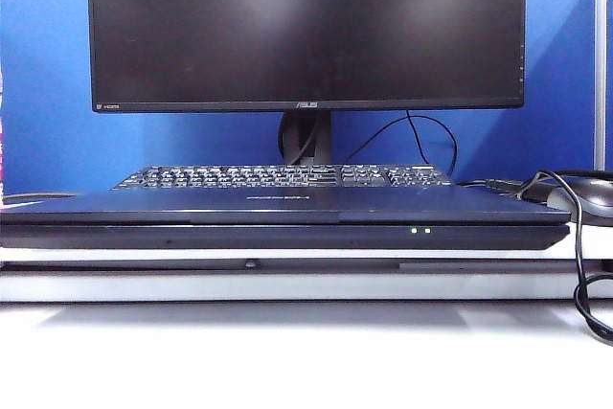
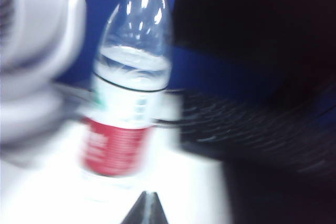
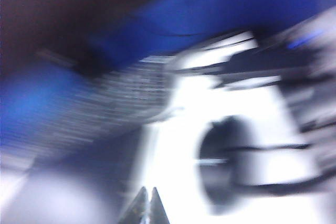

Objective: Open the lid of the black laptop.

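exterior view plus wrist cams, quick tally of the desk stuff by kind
black laptop, lid down: 1
monitor: 1
separate keyboard: 1
mouse: 1
water bottle: 1
robot claws, left claw and right claw, neither touching the laptop: 2
total: 7

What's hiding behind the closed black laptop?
Behind the black laptop sits a black keyboard, then a big monitor on its stand. The laptop's shut lid hides the keyboard's front rows.
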{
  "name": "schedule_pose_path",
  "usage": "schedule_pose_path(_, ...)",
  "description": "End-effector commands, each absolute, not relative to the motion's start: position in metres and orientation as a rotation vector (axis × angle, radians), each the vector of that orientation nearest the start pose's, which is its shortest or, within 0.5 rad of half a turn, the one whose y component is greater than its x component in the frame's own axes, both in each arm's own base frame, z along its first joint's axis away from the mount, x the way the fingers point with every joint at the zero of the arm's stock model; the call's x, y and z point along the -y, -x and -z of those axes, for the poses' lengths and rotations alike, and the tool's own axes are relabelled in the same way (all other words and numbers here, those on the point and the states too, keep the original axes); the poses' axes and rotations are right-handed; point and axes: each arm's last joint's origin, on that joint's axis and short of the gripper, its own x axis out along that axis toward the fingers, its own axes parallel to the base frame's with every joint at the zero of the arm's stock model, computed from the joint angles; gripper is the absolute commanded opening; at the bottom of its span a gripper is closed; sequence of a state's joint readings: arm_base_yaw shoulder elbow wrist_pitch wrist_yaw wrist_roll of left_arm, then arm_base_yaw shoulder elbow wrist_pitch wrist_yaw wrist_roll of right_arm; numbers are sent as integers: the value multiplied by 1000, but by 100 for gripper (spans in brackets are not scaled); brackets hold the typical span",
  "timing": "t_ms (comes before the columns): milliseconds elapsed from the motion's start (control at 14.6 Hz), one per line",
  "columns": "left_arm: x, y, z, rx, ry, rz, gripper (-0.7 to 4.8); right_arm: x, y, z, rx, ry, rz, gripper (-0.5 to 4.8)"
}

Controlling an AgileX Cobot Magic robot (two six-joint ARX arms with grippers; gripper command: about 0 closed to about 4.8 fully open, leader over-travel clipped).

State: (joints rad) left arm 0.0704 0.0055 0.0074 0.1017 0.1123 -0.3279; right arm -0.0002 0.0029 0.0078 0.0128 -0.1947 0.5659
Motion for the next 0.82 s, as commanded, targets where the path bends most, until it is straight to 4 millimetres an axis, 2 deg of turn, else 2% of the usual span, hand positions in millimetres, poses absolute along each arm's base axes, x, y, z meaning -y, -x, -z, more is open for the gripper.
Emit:
schedule_pose_path(69,7,-94,-177,-71,872,427,-5,-12,-89,-197,155,-739,-538,-4)
schedule_pose_path(206,13,-90,-183,-136,853,664,-5,-13,-79,-216,277,-828,-696,0)
schedule_pose_path(343,19,-88,-181,-220,882,768,4,-16,-72,-231,240,-837,-826,0)
schedule_pose_path(411,23,-87,-179,-266,886,807,29,-17,-66,-244,266,-809,-862,0)
schedule_pose_path(617,40,-80,-176,-420,866,1022,43,-18,-45,-304,363,-663,-911,0)
schedule_pose_path(686,45,-78,-176,-448,859,1071,87,-19,-43,-328,354,-586,-934,0)
schedule_pose_path(823,51,-73,-179,-480,820,1160,88,-21,-47,-371,276,-426,-976,0)
